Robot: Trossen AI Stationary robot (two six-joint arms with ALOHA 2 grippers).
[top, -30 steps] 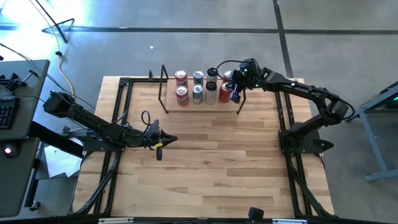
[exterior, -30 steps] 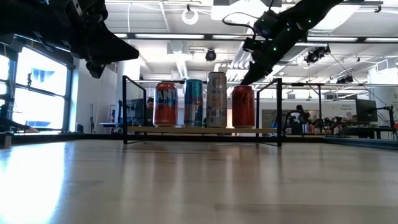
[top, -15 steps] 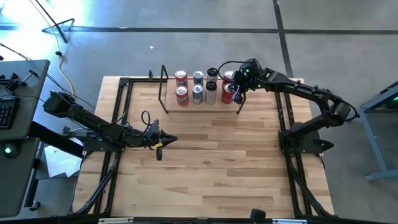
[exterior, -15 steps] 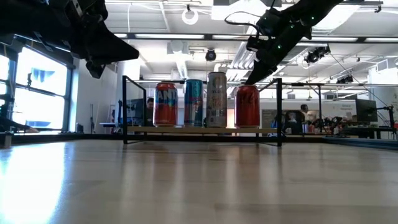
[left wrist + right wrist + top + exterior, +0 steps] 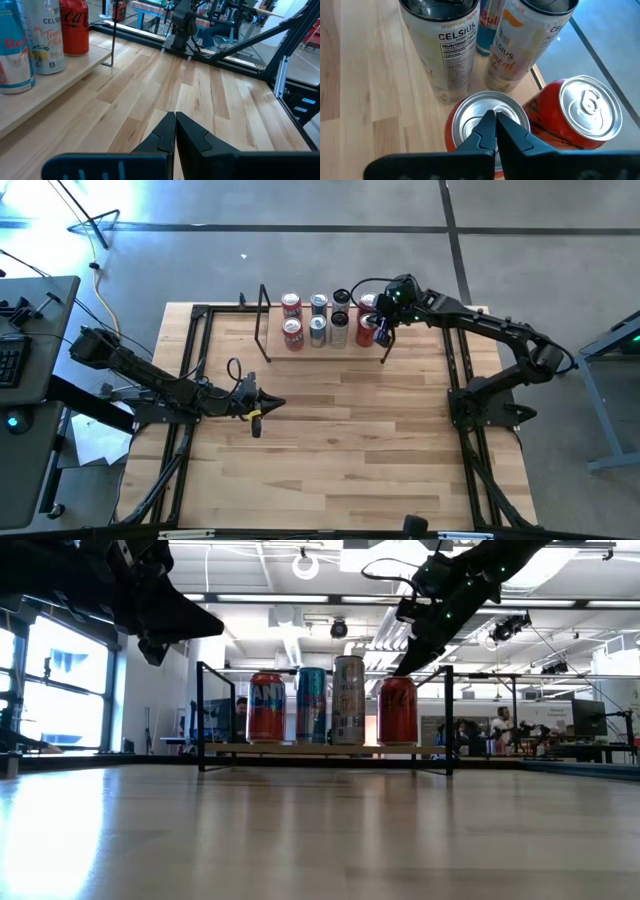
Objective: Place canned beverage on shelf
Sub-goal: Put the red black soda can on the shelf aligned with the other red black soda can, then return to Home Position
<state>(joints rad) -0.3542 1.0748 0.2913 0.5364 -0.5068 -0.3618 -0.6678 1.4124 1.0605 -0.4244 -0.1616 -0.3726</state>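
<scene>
The pale wood plank shelf with black rod end frames (image 5: 432, 749) carries a red-and-blue can with white lettering (image 5: 266, 708), a blue-and-silver can (image 5: 312, 706), a white can with orange print (image 5: 348, 700) and a red cola can with black script (image 5: 398, 711). The light, streaky-grained wooden worktop (image 5: 350, 430) has black rails. Both arms' fingers (image 5: 492, 132) are black.

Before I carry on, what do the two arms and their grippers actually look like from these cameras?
Both arms are black, built of jointed segments. The left gripper has two dark wedge-shaped fingers and a small yellow mark below it in the high view. The right gripper has the same dark tapered fingers, a black cable looping over its wrist, green indicator lights, and a blue part at its tip.
</scene>
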